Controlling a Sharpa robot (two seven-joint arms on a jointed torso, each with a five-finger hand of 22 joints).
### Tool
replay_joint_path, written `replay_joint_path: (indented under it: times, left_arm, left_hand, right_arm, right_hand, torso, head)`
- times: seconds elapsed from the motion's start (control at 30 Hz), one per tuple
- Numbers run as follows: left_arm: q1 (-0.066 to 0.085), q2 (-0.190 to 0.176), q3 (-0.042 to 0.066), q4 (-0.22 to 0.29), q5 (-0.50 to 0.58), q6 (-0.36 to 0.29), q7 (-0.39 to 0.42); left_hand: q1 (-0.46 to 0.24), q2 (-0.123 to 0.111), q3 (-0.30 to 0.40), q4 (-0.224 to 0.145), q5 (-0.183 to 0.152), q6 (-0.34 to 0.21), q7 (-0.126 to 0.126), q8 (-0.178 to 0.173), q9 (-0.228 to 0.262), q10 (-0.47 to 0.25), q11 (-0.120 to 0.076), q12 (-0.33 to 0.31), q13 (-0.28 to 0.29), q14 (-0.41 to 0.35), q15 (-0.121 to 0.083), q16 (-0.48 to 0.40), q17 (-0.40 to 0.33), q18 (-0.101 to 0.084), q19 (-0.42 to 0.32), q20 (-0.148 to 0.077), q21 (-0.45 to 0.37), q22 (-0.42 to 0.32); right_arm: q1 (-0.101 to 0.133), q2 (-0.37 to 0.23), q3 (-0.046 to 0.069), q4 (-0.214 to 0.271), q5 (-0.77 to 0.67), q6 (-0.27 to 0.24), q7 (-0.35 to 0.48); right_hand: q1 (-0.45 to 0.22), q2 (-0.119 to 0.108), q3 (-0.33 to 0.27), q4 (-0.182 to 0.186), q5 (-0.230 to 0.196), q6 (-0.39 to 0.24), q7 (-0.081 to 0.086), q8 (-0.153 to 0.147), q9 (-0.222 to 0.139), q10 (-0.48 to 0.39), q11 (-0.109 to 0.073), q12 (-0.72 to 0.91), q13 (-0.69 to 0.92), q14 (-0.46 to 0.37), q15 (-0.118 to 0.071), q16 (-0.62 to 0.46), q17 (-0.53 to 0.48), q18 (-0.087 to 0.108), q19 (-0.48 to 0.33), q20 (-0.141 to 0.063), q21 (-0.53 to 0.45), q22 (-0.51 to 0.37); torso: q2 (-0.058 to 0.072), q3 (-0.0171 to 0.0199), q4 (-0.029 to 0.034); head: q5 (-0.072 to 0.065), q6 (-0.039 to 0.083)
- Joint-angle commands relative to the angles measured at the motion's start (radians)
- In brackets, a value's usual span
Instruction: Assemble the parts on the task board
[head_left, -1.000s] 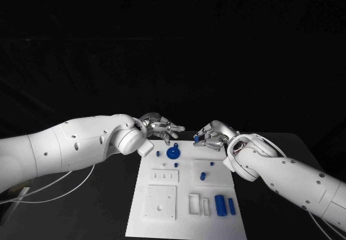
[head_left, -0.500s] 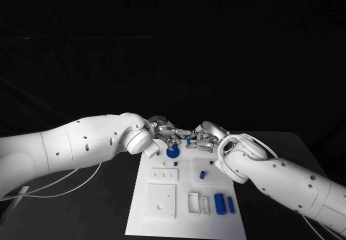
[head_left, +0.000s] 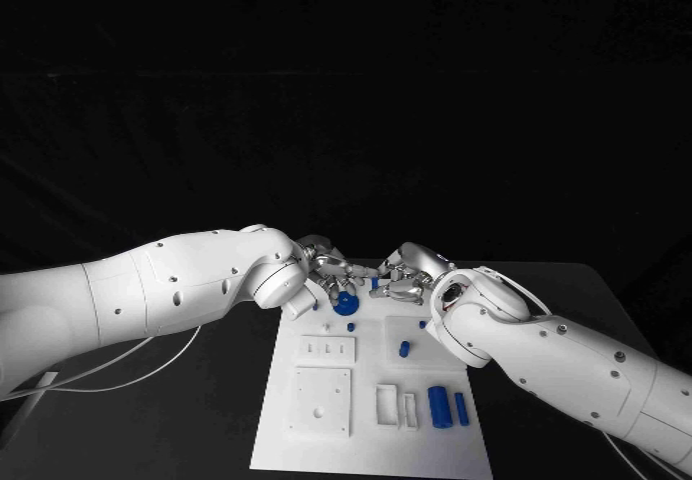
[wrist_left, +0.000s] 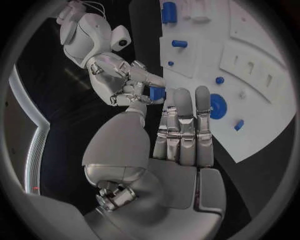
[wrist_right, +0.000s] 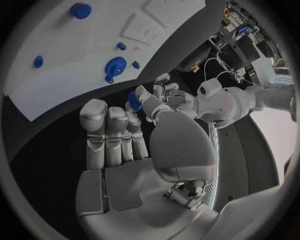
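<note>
Meeting above the board's (head_left: 368, 400) far end, your right robot hand (head_left: 400, 275) pinches a blue part (wrist_left: 156, 93) beside your spread left robot hand (head_left: 329, 270).

Dim, perhaps top-lit; wrist views bend edges.

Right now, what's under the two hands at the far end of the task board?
A round blue part lies on the task board just below the left hand. The right hand pinches a small blue piece; anything beneath is hidden.
</note>
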Motion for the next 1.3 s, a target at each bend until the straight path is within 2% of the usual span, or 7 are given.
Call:
replay_joint_path:
  times: [0.03, 0.73, 1.03, 1.1, 1.13, 1.2, 1.3]
  left_arm:
    - [0.002, 0.005, 0.000, 0.003, -0.040, 0.035, -0.035]
    - [0.002, 0.023, 0.001, 0.004, -0.040, 0.068, -0.042]
    - [0.002, 0.030, 0.001, 0.003, -0.038, 0.060, -0.041]
    - [0.002, 0.031, 0.001, 0.003, -0.038, 0.060, -0.041]
    - [0.002, 0.032, 0.001, 0.003, -0.038, 0.060, -0.041]
    - [0.002, 0.033, 0.001, 0.003, -0.038, 0.061, -0.042]
    - [0.002, 0.035, 0.001, 0.002, -0.038, 0.066, -0.044]
  left_hand:
    - [-0.004, -0.004, 0.003, 0.007, -0.004, 0.004, 0.000, 0.001, 0.007, 0.008, -0.004, -0.002, 0.001, -0.001, -0.003, 0.008, 0.001, 0.005, 0.000, -0.001, 0.006, 0.006]
    - [0.003, 0.013, 0.009, -0.009, -0.002, 0.003, 0.000, -0.001, 0.022, -0.001, -0.003, 0.003, 0.001, -0.005, -0.001, 0.011, -0.005, 0.006, -0.006, 0.001, 0.005, 0.020]
    - [0.029, 0.072, 0.008, -0.065, 0.014, -0.005, 0.001, 0.000, 0.016, -0.010, -0.001, -0.006, -0.002, -0.009, 0.001, 0.008, -0.016, 0.008, -0.011, 0.005, -0.002, 0.028]
    - [0.046, 0.090, 0.015, -0.081, 0.031, -0.005, -0.001, 0.000, 0.015, -0.011, -0.001, -0.009, -0.002, -0.009, 0.001, 0.009, -0.016, 0.007, -0.011, 0.005, -0.002, 0.029]
    - [0.053, 0.098, 0.016, -0.091, 0.059, -0.005, -0.002, 0.000, 0.015, -0.011, -0.002, -0.011, -0.003, -0.009, 0.001, 0.009, -0.016, 0.007, -0.011, 0.004, -0.003, 0.030]
    - [0.068, 0.111, 0.022, -0.108, 0.090, -0.005, -0.003, 0.000, 0.014, -0.011, -0.002, -0.014, -0.004, -0.009, 0.000, 0.010, -0.017, 0.007, -0.012, 0.004, -0.003, 0.032]
    - [0.074, 0.122, 0.023, -0.134, 0.109, -0.003, -0.005, 0.000, 0.012, -0.008, -0.003, -0.021, -0.004, -0.010, 0.000, 0.011, -0.017, 0.007, -0.012, 0.003, -0.002, 0.036]
  right_arm:
    - [0.000, 0.003, 0.000, 0.004, -0.021, 0.008, -0.016]
    - [0.000, 0.014, -0.009, 0.001, -0.021, 0.038, -0.021]
    - [0.000, 0.016, -0.012, 0.001, -0.021, 0.043, -0.021]
    - [0.000, 0.017, -0.013, 0.001, -0.021, 0.043, -0.021]
    - [0.000, 0.017, -0.013, 0.001, -0.021, 0.043, -0.021]
    - [0.000, 0.018, -0.013, 0.001, -0.021, 0.043, -0.021]
    - [0.000, 0.019, -0.013, 0.001, -0.021, 0.041, -0.022]
  right_hand:
    - [0.009, -0.005, 0.004, 0.001, -0.004, 0.021, 0.000, 0.006, 0.005, 0.006, -0.004, -0.003, -0.001, 0.008, 0.000, -0.007, 0.001, -0.004, 0.009, -0.006, -0.001, 0.095]
    - [0.009, -0.005, 0.005, 0.002, -0.004, 0.022, 0.000, 0.006, 0.005, 0.007, -0.005, -0.003, 0.000, 0.009, 0.000, -0.007, 0.002, -0.005, 0.010, -0.006, 0.001, 0.096]
    - [0.009, -0.006, 0.006, 0.006, -0.003, 0.022, -0.001, 0.006, 0.005, 0.006, -0.005, -0.004, -0.001, 0.010, 0.000, -0.008, 0.004, -0.005, 0.011, -0.006, 0.001, 0.096]
    - [0.009, -0.006, 0.006, 0.006, -0.003, 0.022, -0.001, 0.006, 0.005, 0.006, -0.005, -0.004, -0.001, 0.010, 0.000, -0.008, 0.004, -0.005, 0.011, -0.006, 0.001, 0.096]
    - [0.009, -0.006, 0.006, 0.006, -0.003, 0.022, -0.001, 0.006, 0.005, 0.006, -0.005, -0.004, -0.001, 0.010, 0.000, -0.008, 0.004, -0.005, 0.011, -0.006, 0.001, 0.096]
    - [0.009, -0.006, 0.006, 0.006, -0.003, 0.022, -0.001, 0.006, 0.005, 0.006, -0.005, -0.004, -0.001, 0.010, 0.000, -0.008, 0.004, -0.005, 0.011, -0.006, 0.001, 0.096]
    - [0.007, -0.006, 0.006, 0.007, -0.003, 0.022, -0.001, 0.006, 0.005, 0.007, -0.005, -0.004, 0.000, 0.010, 0.000, -0.010, 0.003, -0.005, 0.011, -0.006, 0.001, 0.096]
  torso:
    - [0.000, -0.0009, 0.0012]
    - [0.001, -0.0018, 0.0039]
    - [0.000, -0.0017, 0.0064]
    - [0.000, -0.0017, 0.0061]
    - [0.001, -0.0017, 0.0059]
    - [0.001, -0.0017, 0.0057]
    - [0.001, -0.0018, 0.0059]
  head:
    - [-0.001, 0.001]
    - [-0.007, -0.001]
    - [-0.008, 0.000]
    - [-0.007, 0.000]
    - [-0.007, 0.000]
    - [-0.007, 0.000]
    - [-0.009, -0.002]
